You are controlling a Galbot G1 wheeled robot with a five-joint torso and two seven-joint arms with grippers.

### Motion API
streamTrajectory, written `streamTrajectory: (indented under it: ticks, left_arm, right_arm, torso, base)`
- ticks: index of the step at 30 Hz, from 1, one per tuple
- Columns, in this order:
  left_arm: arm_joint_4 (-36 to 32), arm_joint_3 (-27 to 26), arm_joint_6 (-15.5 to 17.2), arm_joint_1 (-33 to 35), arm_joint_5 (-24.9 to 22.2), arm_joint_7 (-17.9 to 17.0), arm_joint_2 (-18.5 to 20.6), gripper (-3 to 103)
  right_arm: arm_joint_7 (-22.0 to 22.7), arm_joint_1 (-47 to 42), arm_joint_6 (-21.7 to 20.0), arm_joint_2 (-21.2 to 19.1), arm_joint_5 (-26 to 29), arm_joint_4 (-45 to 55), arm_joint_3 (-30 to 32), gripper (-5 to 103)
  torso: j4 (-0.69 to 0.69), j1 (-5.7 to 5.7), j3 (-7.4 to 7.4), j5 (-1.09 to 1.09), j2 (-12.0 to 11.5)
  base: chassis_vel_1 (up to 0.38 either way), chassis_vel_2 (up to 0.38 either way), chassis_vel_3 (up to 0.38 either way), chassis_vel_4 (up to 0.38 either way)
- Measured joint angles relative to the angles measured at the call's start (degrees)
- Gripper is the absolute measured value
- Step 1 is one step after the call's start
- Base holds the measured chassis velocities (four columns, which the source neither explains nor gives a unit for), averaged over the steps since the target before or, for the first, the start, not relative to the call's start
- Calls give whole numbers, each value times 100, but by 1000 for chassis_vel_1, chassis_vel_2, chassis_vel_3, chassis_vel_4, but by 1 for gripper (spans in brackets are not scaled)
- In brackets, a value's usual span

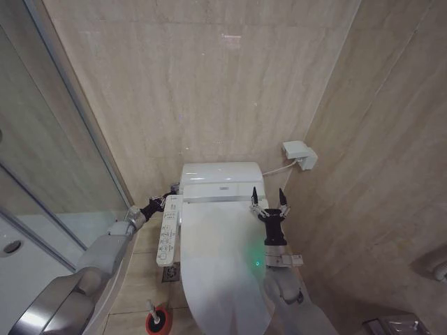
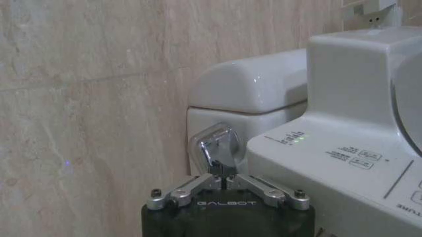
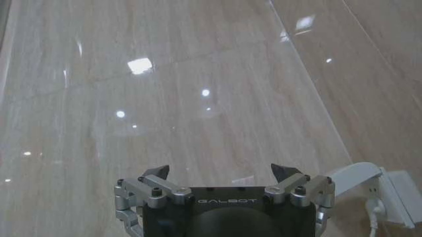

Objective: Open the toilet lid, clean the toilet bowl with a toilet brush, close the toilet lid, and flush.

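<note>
Red round cup holder (image 1: 156, 322) on floor at toilet's left, thin white toilet brush (image 1: 153, 312) parked in it: brushing judged done. Left hand (image 2: 224, 180) at cistern's left side, fingers pinched together against chrome flush lever (image 2: 216, 149); flush looks under way, not confirmed. Large smooth white plastic toilet lid (image 1: 220, 258) down flat, hiding bowl: closing done. Right hand (image 1: 269, 200) raised beside lid's right rear, fingers spread wide, empty, idle.
</note>
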Motion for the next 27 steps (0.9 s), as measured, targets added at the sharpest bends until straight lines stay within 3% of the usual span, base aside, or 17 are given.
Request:
streamTrajectory:
  ticks: [27]
  left_arm:
    - [34, -20, 5, -25, -1, -12, -8, 0]
  right_arm:
    - [0, -69, 0, 71, -37, 47, 18, 100]
  torso:
    - [-1, 0, -1, 1, 0]
  base:
    - [0, 0, 0, 0]
